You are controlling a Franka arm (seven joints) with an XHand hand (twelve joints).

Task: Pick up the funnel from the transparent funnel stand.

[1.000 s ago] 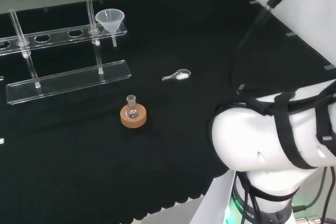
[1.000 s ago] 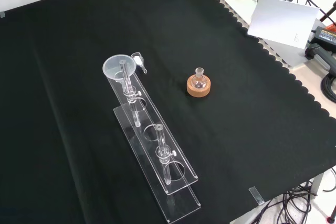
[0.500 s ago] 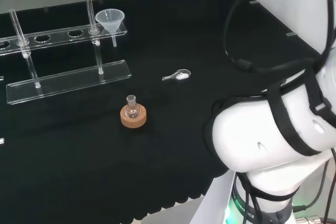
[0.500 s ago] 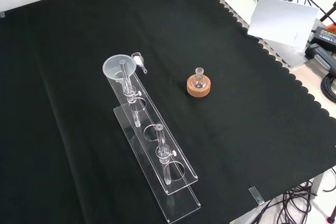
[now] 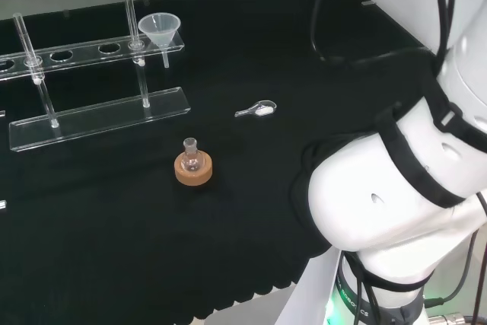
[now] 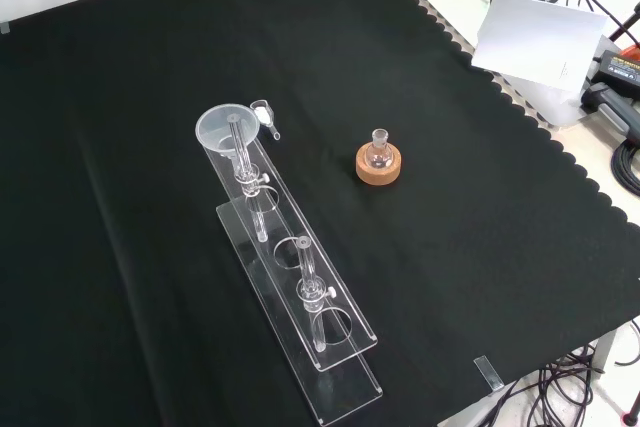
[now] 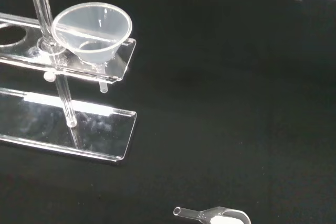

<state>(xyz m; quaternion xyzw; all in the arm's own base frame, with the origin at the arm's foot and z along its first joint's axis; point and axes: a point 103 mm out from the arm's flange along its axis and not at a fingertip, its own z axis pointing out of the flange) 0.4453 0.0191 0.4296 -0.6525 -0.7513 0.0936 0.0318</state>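
Head view: funnel [image 5: 160, 30] sits in the end hole of the transparent funnel stand [image 5: 99, 116].
Front view: small flask [image 6: 378, 153] on cork ring [image 6: 378, 167], right of the stand.
Robot hand: grip cannot tell.

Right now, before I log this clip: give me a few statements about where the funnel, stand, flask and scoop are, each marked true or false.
1. The funnel sits in the end hole of the transparent funnel stand. True.
2. The funnel lies on its side on the black cloth. False: it is upright in the stand's upper shelf.
3. A small flask stands in a cork ring, apart from the stand. True.
4. The small scoop holds something white. True.
5. The flask is seated in one of the stand's holes. False: it rests on the cork ring on the cloth.
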